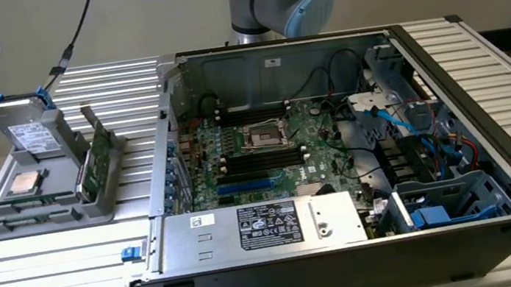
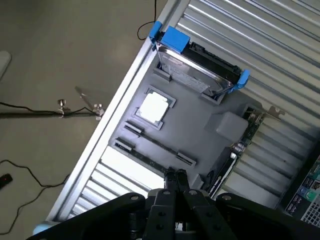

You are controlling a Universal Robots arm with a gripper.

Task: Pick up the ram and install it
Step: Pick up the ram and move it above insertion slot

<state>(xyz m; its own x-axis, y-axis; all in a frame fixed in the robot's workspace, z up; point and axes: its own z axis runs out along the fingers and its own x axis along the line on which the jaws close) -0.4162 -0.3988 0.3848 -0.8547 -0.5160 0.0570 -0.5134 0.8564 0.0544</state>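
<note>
Aluminium slatted table (image 1: pixel 64 269) | grey tray (image 1: pixel 48 217), jaws closed above | open PC case (image 1: pixel 352 273)

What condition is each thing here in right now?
gripper, shut and empty, hovering over the gray holder
ram, standing in its holder slot, not picked up
hard drive, standing on edge in the holder
processor chip, lying flat in its recess
computer case, open, side panel off
</note>
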